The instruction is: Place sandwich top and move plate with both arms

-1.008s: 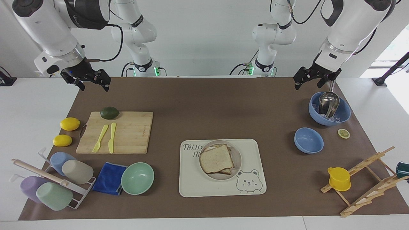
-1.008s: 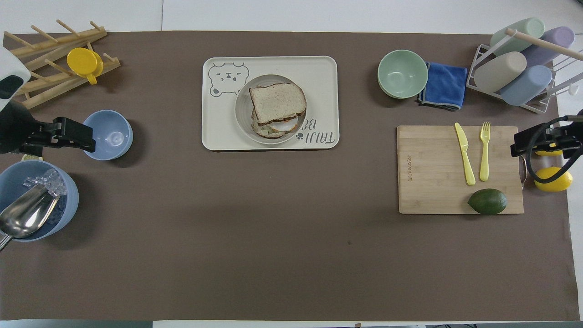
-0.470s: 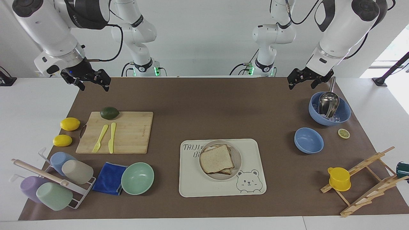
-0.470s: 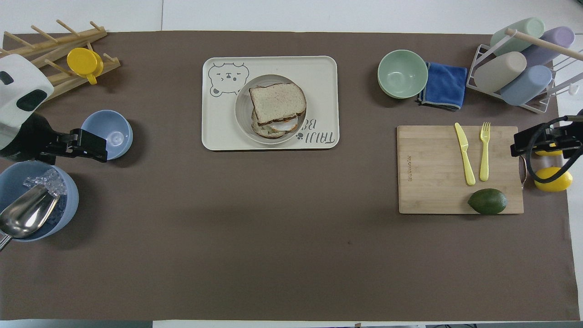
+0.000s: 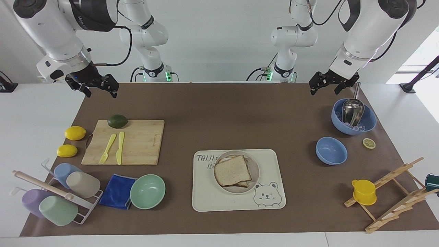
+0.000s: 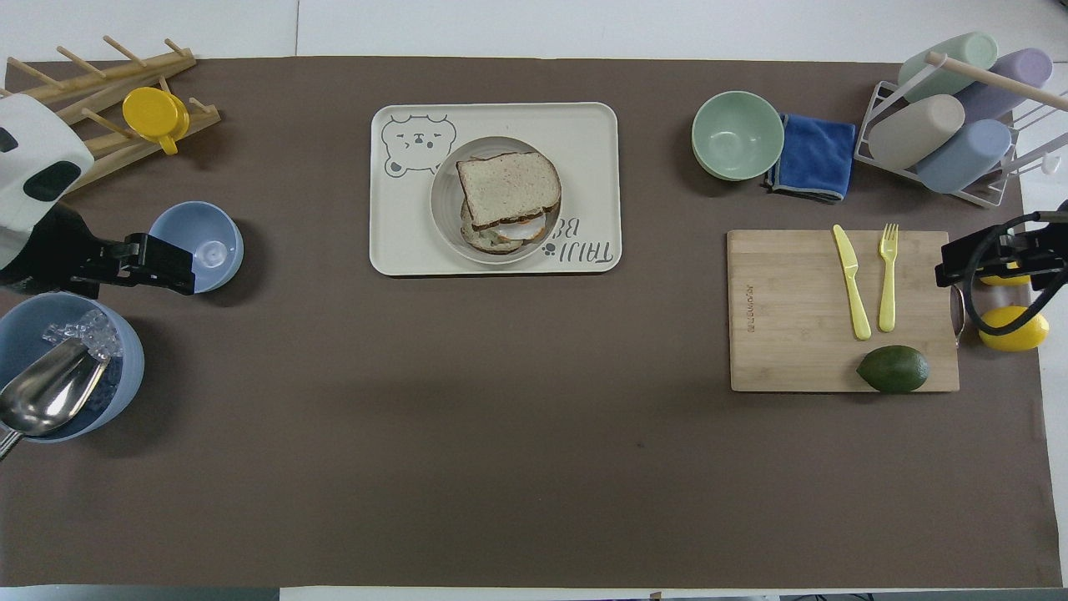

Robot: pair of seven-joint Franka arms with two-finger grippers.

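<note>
Both sets of jaws are standing wide and empty: the left gripper (image 5: 323,85) is hanging by the scoop bowl (image 5: 353,116), the right gripper (image 5: 97,87) near the cutting board (image 5: 125,142). The sandwich top (image 5: 233,170) is already lying on the stack, on the plate (image 5: 254,169) in the bear tray (image 5: 271,161) — so moving the plate looks next, calling for both arms to be closing in on its rim.

You have a bear tray (image 5: 271,164) mid-table. Toward the right arm's end sit a cutting board (image 5: 140,142) with a fork (image 5: 107,149), knife (image 5: 119,148) and avocado (image 5: 117,121), plus two lemons (image 5: 75,133), a green bowl (image 5: 147,191), a blue cloth (image 5: 117,192) and a cup rack (image 5: 56,195).
</note>
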